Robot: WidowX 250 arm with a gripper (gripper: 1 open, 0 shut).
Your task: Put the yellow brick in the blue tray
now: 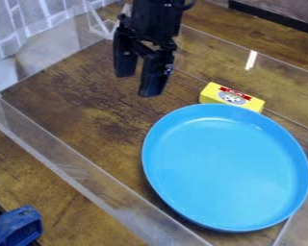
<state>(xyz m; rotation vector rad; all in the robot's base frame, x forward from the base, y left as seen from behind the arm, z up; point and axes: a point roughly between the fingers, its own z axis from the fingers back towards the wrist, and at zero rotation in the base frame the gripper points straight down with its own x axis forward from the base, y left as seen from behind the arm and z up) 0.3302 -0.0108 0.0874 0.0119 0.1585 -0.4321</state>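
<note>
The yellow brick (pixel 231 97) lies flat on the wooden table just beyond the far rim of the blue tray (pixel 183 183), its red-and-white label facing up. The tray is a big round shallow dish, with nothing in it. My black gripper (pixel 139 71) hangs pointing down to the left of the brick, well apart from it. Its two fingers (pixel 151 79) stand open with nothing between them.
A clear acrylic wall (pixel 66 163) runs along the near left side of the wooden table (pixel 80 106), and another clear panel stands behind. A blue object (pixel 12 229) sits at the bottom left outside the wall.
</note>
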